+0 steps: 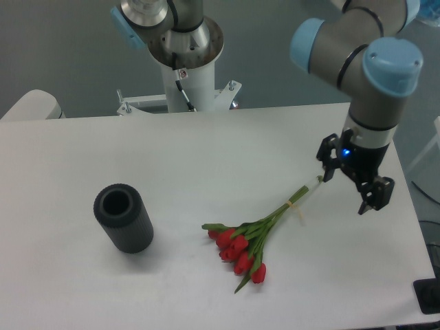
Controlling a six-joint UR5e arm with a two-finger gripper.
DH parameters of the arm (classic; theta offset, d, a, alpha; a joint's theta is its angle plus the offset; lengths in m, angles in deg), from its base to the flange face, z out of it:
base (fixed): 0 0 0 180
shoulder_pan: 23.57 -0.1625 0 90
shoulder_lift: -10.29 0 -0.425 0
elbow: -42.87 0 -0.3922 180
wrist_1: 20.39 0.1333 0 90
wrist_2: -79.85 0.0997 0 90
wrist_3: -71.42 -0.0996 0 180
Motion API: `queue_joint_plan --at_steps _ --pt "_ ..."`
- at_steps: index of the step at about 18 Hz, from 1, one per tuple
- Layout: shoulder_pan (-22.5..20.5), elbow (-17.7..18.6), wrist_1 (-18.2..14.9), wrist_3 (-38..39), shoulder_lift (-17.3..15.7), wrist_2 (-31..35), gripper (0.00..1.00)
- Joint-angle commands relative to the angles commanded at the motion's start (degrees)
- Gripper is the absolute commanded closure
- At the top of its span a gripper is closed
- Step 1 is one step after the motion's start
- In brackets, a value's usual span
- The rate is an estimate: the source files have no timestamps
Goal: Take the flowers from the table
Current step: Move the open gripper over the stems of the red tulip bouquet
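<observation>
Tool: my tool [348, 187] hangs above the right side of the bench [206, 151], fingers spread wide, nothing between them.
Flowers: the flowers [258, 230] lie flat on the bench, red heads away from me, stem tips pointing up-right at the tool.
Grasp thinking: stem end sits just beside the near finger; I judge the bare stems the sensible hold, sparing the blooms.
Vase: dark ribbed vase [124, 218] stands well left, out of my path.
</observation>
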Motion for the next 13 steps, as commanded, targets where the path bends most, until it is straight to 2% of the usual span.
queue_joint_plan --at_steps 3,5,8,13 --pt "0.79 2.71 0.00 2.03 -0.26 0.09 0.00" --pt "0.79 7.27 0.79 6.23 -0.79 -0.17 0.00" --pt "0.79 11.86 6.40 12.21 -0.97 0.00 0.00" --pt "0.79 14.33 7.12 18.72 -0.18 -0.44 0.00"
